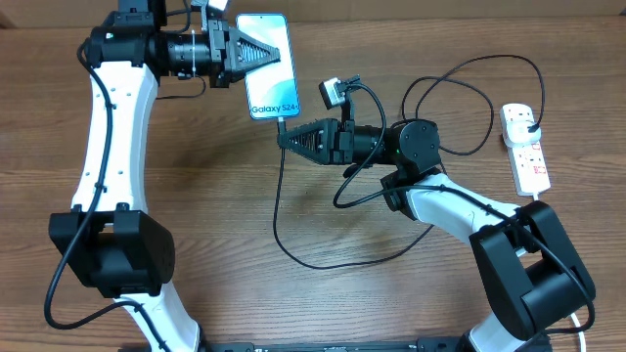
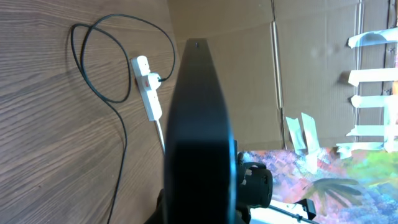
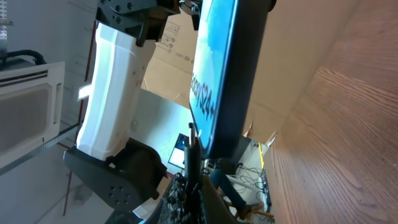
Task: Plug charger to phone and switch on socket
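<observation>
Phone (image 1: pixel 266 64): screen pale blue fading to white, with the pale end carrying dark blue lettering. Edges dark, near black in the left wrist view.
Cable (image 1: pixel 275 210): black along its whole length.
Power strip (image 1: pixel 528 161): white body, small red switches, white cord.
Surface (image 1: pixel 391 293): mid-brown wood grain, fine darker streaks.
Left tool (image 1: pixel 287 56), right tool (image 1: pixel 282 140): black.
Arms (image 1: pixel 108 127): white shells, black joints.
Cardboard (image 2: pixel 261 74) behind: plain tan.
</observation>
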Robot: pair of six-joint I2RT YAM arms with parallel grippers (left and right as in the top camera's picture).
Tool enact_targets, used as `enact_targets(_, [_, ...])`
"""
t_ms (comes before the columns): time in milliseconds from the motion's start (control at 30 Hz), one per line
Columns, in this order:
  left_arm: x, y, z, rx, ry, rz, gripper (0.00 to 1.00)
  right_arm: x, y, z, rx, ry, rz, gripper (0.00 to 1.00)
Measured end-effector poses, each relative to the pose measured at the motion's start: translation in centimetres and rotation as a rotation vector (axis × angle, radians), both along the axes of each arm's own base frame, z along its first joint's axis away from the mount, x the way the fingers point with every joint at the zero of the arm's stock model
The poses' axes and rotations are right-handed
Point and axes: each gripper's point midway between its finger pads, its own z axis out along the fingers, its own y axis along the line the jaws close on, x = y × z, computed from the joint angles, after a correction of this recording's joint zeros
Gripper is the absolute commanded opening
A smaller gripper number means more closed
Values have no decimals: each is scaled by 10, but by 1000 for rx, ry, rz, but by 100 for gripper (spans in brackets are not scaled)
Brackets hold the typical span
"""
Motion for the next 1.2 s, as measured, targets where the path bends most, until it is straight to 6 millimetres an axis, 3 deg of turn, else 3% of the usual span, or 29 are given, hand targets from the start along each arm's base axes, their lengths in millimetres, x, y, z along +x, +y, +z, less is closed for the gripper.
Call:
enact_targets(733, [9,3,-5,24,86,61,4,1,0,0,-1,5,-2,4])
enact_targets(1200, [6,-6,-5,27,92,46,4,1,0,-1,-1,5,-2,4])
